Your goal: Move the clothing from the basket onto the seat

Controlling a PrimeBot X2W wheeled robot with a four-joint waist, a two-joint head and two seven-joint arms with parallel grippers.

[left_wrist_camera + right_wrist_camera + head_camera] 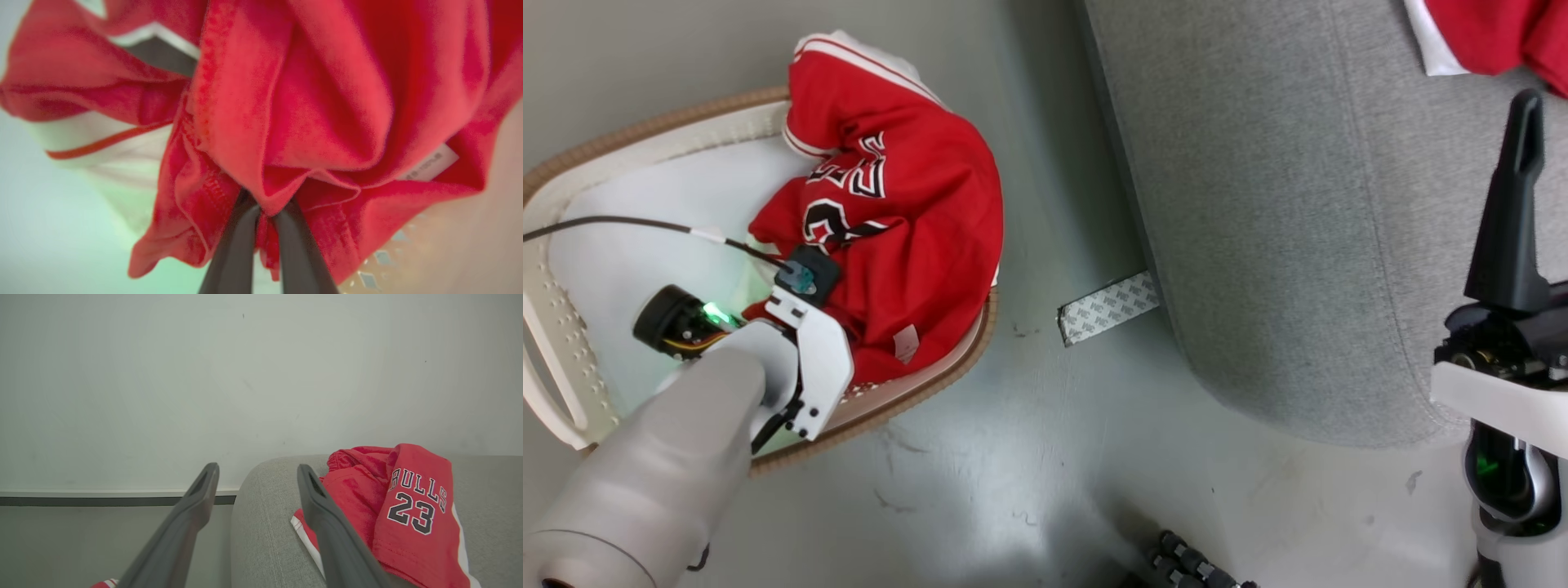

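Head view: the robot's left arm (670,457) reaches into the basket (645,124) at 9 o'clock, where a red jersey (915,220) lies heaped against the wall nearest the seat (1298,204). The grey seat spans 12 to 3 o'clock, with red shorts (1494,33) on it at 1 o'clock. The right gripper (1525,114) stands upright at 3 o'clock over the seat.

Left wrist view: the left gripper (265,210) is clenched on a fold of the red jersey, fabric bunched over both fingertips. A white label (429,163) shows at 4 o'clock and perforated basket wall at 5 o'clock.

Right wrist view: the right gripper's fingers are spread with nothing between them. The shorts, lettered BULLS 23, rest on the seat at 4 o'clock.
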